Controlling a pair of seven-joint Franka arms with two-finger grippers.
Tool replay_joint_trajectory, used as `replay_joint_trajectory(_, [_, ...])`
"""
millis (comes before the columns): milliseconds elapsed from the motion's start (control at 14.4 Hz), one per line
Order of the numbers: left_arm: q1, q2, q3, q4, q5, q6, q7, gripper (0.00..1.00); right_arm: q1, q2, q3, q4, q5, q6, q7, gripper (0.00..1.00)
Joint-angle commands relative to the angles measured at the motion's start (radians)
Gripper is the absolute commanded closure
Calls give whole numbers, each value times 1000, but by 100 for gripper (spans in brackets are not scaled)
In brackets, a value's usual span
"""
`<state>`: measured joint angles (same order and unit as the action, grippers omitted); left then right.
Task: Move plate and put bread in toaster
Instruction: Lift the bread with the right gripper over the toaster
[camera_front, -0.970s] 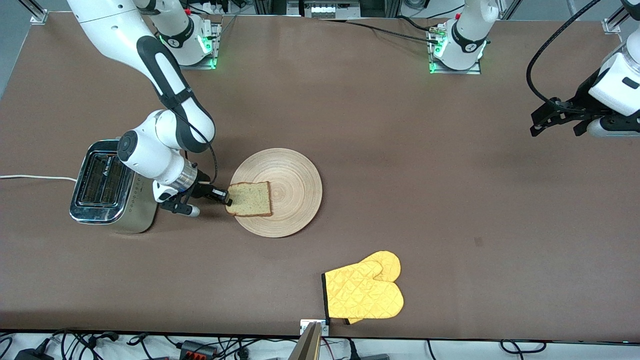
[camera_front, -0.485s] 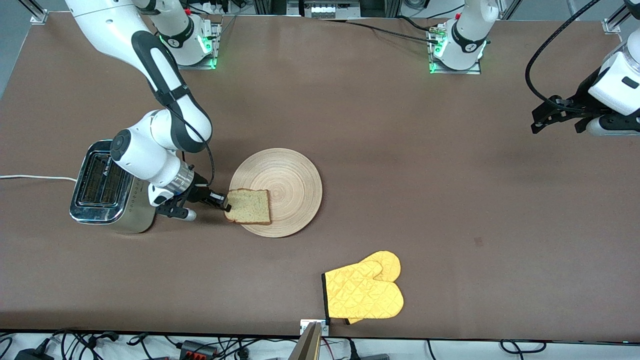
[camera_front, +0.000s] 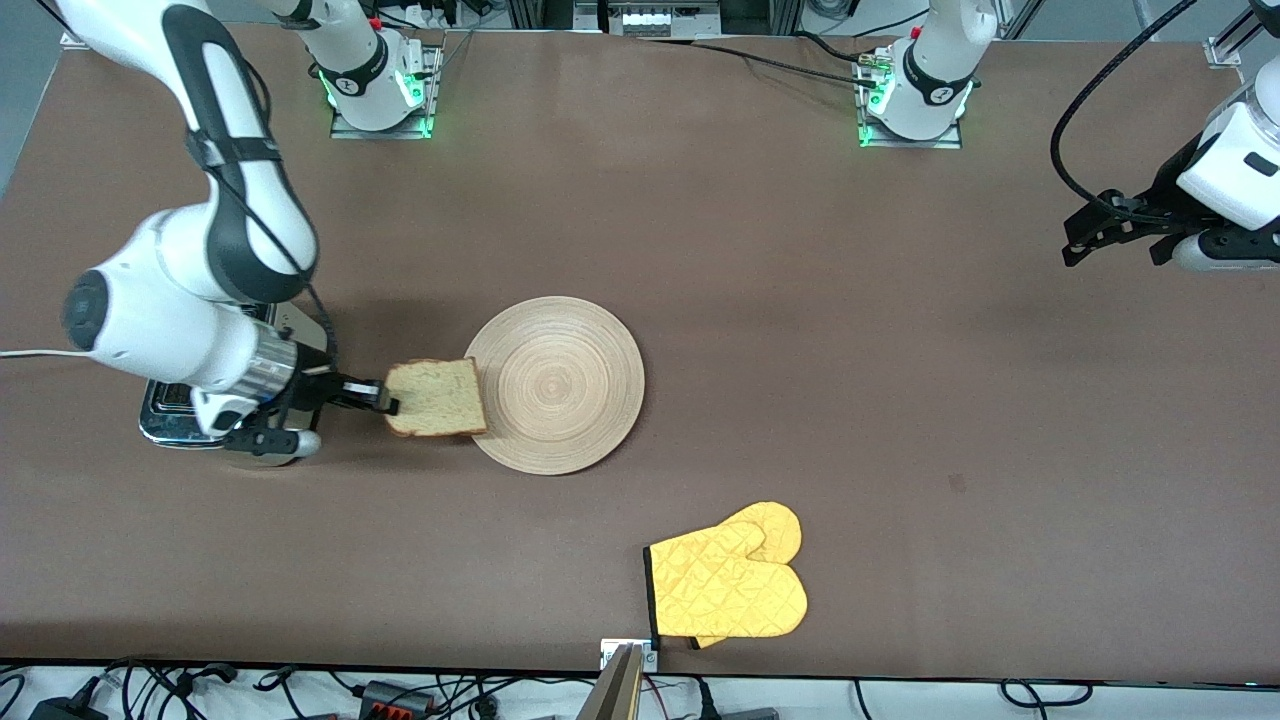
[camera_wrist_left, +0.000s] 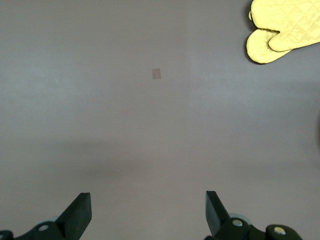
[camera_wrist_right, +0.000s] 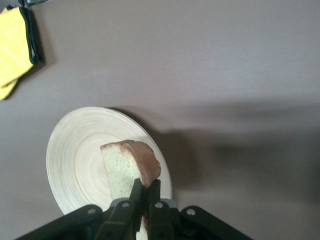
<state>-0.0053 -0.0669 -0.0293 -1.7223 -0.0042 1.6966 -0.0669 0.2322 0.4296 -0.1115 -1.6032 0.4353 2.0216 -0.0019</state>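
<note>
1. Front view: the right gripper (camera_front: 385, 403) had the bread (camera_front: 436, 397) pinched by one edge and was holding it up in the air, over the edge of the plate (camera_front: 565, 385) at the toaster's side. The toaster (camera_front: 175, 422) was mostly hidden under the right arm, toward the right arm's end of the table. The plate sat flat around mid-table with nothing on it. A pair of yellow oven mitts (camera_front: 728, 585) lay nearer the camera than the plate. The left gripper (camera_front: 1115, 238) was just waiting, hovering over bare table at the left arm's end.

2. Left wrist view: left gripper (camera_wrist_left: 148, 209) fingers were spread wide with nothing in between, only the table (camera_wrist_left: 150, 125) below and the mitts (camera_wrist_left: 283, 29) off in a corner.

3. Right wrist view: right gripper (camera_wrist_right: 144, 197) was clamped tight on the bread (camera_wrist_right: 129, 166), slice standing on edge above the plate (camera_wrist_right: 77, 155).
</note>
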Motion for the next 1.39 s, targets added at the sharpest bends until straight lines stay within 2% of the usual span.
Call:
replay_joint_trajectory(0, [-2,16,-3,36,15,-26,7,0,-2,18,-31,191,-140,-252,14,100])
replay_joint_trajectory(139, [-4,18,-3,38,16,-25,6,0,-8,21,-49,300,-263,-419,17,100])
replay_joint_trajectory(277, [-4,16,-4,38,15,-26,6,0,-8,35,-50,415,-448,-542,-1,100])
replay_joint_trajectory(346, [-4,18,-4,38,15,-25,6,0,-7,38,-48,449,-511,-585,-9,100])
replay_joint_trajectory(623, [-4,18,-4,38,15,-26,6,0,-4,40,-47,468,-691,-600,-81,100])
replay_joint_trajectory(1178, [-4,18,-4,38,15,-26,7,0,9,138,-47,466,-937,-581,-193,100])
replay_joint_trajectory(1316, [-8,18,-4,38,15,-26,7,0,18,147,-45,466,-946,-580,-193,100])
